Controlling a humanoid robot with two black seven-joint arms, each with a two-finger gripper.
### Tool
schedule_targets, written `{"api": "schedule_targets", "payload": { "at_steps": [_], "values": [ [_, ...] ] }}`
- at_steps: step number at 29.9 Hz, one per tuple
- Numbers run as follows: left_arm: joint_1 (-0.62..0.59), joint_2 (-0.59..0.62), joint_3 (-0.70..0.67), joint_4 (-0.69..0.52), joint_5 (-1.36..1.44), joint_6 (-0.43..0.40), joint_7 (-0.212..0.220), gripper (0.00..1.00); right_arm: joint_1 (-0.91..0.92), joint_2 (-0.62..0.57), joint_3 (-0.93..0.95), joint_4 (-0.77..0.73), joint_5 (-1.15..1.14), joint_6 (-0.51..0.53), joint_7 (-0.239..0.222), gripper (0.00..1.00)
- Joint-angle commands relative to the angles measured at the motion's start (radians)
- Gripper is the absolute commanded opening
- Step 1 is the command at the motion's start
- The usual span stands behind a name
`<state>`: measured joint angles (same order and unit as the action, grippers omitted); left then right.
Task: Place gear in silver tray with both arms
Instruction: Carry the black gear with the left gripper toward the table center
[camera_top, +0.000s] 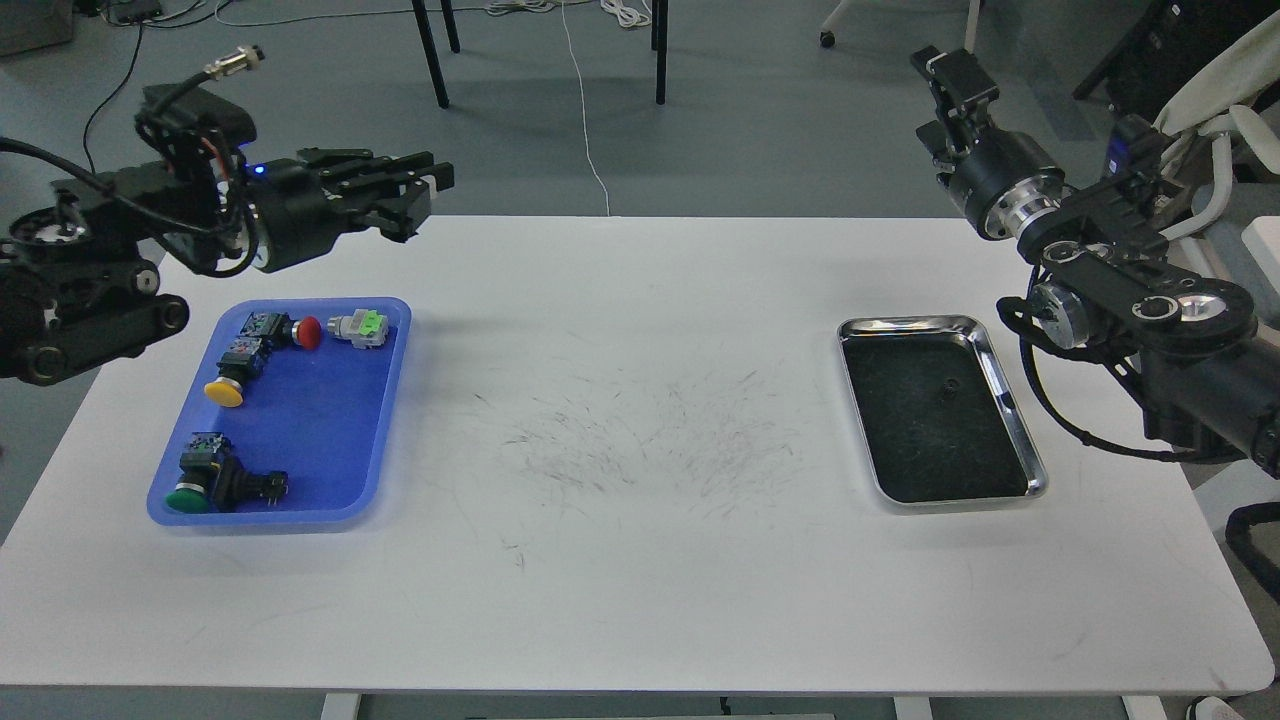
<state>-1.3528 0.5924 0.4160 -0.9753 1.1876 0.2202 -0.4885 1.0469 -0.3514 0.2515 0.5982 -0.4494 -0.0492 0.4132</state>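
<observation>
Blue tray (385, 400) sits on the table's (640, 600) left side with four switch parts inside; silver tray (1012, 400) lies well apart on the right; left gripper (425, 195) hangs behind the blue tray, right gripper (950, 85) behind the silver one
</observation>
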Motion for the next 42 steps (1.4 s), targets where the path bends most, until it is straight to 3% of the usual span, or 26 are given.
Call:
{"api": "schedule_targets", "payload": {
  "at_steps": [1,6,14,24,42],
  "values": [
    [-0.002,-0.136,-0.002,0.018,-0.006,0.001,0.0,0.07,0.002,0.0,-0.001,-0.005,-0.011,0.0,-0.004,0.94],
    [0.07,-0.351,-0.002,0.148,-0.006,0.007,0.0,0.05,0.009,0.0,-0.001,-0.005,-0.015,0.0,-0.004,0.94],
    [0.216,-0.592,-0.016,0.283,-0.005,0.005,0.0,0.05,0.016,-0.011,-0.05,-0.011,-0.014,0.0,-0.004,0.94],
    [0.33,-0.592,-0.02,0.36,-0.011,0.007,0.0,0.05,0.031,0.0,-0.069,-0.04,-0.014,0.003,-0.005,0.94],
    [0.422,-0.592,-0.105,0.32,-0.008,0.047,0.0,0.06,0.047,0.008,-0.089,-0.052,-0.014,0.012,-0.016,0.94]
  ]
}}
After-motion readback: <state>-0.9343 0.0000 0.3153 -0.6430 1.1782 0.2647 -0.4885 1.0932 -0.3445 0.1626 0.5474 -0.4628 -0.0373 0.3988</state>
